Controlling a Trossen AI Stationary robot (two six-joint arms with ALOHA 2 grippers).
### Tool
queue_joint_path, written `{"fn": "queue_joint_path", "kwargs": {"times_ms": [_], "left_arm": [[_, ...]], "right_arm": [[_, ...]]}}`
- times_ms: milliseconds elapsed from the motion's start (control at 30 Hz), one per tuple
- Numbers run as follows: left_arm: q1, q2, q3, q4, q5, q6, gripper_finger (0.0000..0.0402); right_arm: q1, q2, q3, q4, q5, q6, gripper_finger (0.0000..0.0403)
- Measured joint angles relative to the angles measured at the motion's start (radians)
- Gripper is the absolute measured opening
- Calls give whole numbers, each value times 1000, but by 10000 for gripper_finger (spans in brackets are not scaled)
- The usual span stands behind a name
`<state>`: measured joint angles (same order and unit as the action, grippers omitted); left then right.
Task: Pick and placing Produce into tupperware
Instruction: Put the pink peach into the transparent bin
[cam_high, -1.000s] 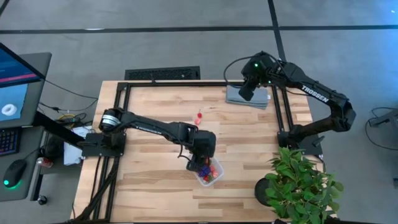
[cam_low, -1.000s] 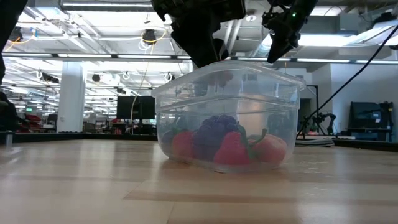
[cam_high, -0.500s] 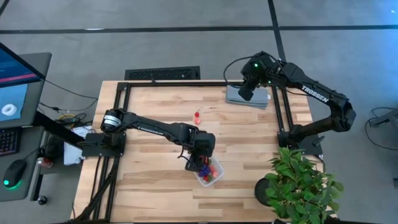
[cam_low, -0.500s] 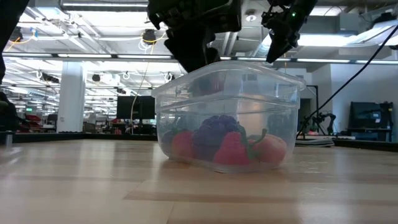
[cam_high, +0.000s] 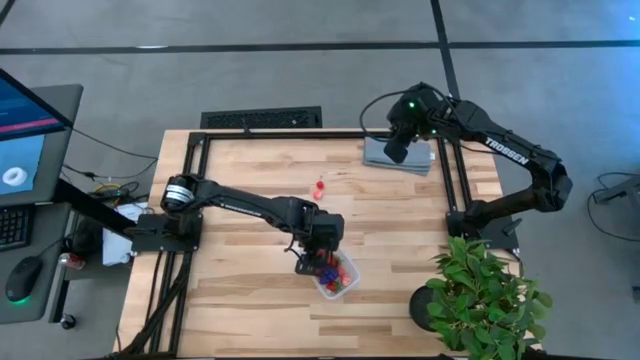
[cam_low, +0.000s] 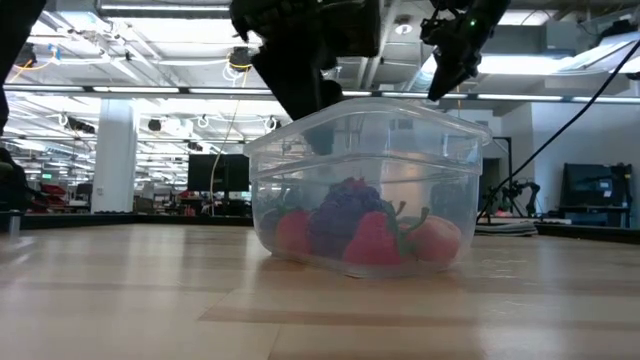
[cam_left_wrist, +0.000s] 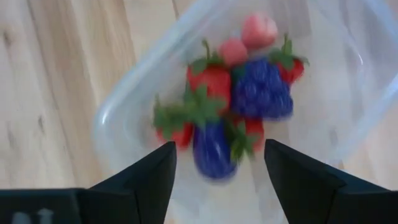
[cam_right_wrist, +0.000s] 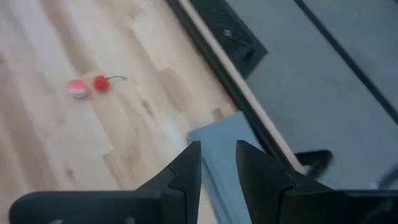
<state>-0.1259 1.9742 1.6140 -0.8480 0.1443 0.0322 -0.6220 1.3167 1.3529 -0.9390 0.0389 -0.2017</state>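
While the left gripper (cam_high: 312, 262) hangs just above the near-left edge of the container (cam_high: 337, 278), its jaws stand apart and hold nothing, as the left wrist view shows. The clear container (cam_left_wrist: 118, 124) stands on the wooden counter (cam_high: 240, 180), toward its front and a little right of the middle. Inside it lies the fruit (cam_left_wrist: 239, 102): several red strawberries with green tops, two pink pieces, a round purple berry and a long purple piece, all close together. In the low view the same fruit (cam_low: 360, 232) rests on the bottom of the container (cam_low: 270, 170). Farther back, near the middle of the counter, two small pieces are outside the container: a pink one (cam_right_wrist: 78, 88) and a red cherry (cam_right_wrist: 100, 83), just beside each other. At the far right corner the right gripper (cam_high: 396, 148) hovers over a folded grey cloth (cam_high: 420, 158), its jaws a little apart and empty. A green potted plant (cam_high: 480, 295) stands at the near right corner.
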Motion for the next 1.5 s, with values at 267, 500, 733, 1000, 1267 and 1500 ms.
{"fn": "queue_joint_path", "kwargs": {"times_ms": [267,500,733,1000,1267,1500], "left_arm": [[43,-175,-15,-151,-138,42,230],[136,-459,-270,-73,-229,15,222],[200,-796,-619,180,-340,-73,221],[277,-998,-940,508,-415,21,221],[436,-902,-1089,785,-165,8,221],[529,-688,-1059,965,-5,47,221]], "right_arm": [[13,0,0,10,-173,-35,122],[91,10,1,92,-232,-86,123],[153,129,1,179,-234,-157,123],[184,321,1,192,-241,-79,123],[226,386,0,257,-290,-17,123],[200,330,1,292,-314,20,123]]}}
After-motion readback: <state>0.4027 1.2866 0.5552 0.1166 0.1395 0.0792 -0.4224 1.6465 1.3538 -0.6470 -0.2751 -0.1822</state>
